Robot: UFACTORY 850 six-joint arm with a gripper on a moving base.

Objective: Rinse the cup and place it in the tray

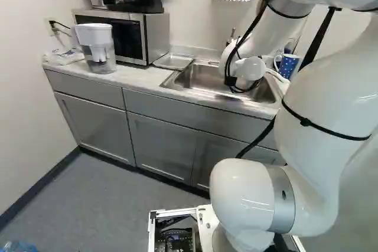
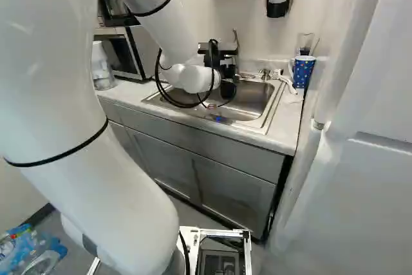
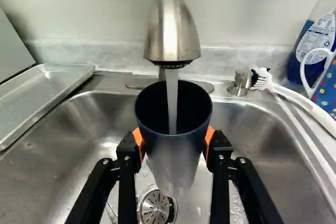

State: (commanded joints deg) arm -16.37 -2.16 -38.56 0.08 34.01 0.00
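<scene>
Over the sink in the right base view, the black gripper is partly hidden by cables and the wrist. In the wrist view the gripper is shut on a dark cup, an orange pad on either side. The cup's mouth is beneath the metal faucet, and a stream of water runs into it. Below lies the steel sink with its drain. A shallow metal tray rests beside the sink, near the microwave in the left base view.
A scrub brush, a blue bottle and a blue dotted cup stand on the sink's other side. A water pitcher and microwave occupy the counter. A white panel bounds the right.
</scene>
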